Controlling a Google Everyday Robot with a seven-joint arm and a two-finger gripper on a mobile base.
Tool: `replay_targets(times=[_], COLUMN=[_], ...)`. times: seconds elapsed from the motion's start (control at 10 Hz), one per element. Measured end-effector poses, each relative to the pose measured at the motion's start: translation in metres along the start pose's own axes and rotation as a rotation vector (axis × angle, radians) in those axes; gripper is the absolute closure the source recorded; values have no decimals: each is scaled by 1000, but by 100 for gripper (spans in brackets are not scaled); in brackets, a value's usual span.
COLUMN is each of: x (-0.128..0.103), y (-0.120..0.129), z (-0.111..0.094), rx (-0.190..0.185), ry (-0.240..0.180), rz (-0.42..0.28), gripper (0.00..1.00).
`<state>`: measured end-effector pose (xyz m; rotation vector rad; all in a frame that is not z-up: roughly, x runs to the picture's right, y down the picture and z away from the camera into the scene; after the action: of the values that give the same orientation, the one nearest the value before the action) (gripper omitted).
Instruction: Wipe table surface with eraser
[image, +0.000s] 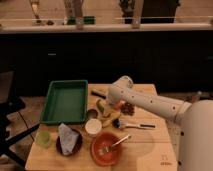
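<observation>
The table surface (145, 145) is a light tan plank top with a small dark logo at its near right corner. A small dark flat block (98, 94), which looks like the eraser, lies near the table's far edge, just right of the green tray (65, 100). My white arm reaches in from the right. Its gripper (109, 104) points down over the middle of the table, just right of and in front of the eraser, above some yellow-green items (103, 111). The wrist hides most of the gripper.
A black-handled brush (134, 125) lies right of centre. An orange bowl (106, 149) with a fork, a white cup (93, 127), a dark plate with a blue-grey pad (68, 139) and a green cup (44, 138) line the front. Reddish-brown bits (128, 107) lie under the arm.
</observation>
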<state>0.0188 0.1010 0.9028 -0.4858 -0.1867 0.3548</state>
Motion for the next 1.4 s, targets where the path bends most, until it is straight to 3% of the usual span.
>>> replay_targets(times=[0.7,1.4], x=[-10,-37], y=[-30,-61], z=[-9,3], rx=[26,39], ry=[-31,-81], rz=[12,15], gripper=[20,20])
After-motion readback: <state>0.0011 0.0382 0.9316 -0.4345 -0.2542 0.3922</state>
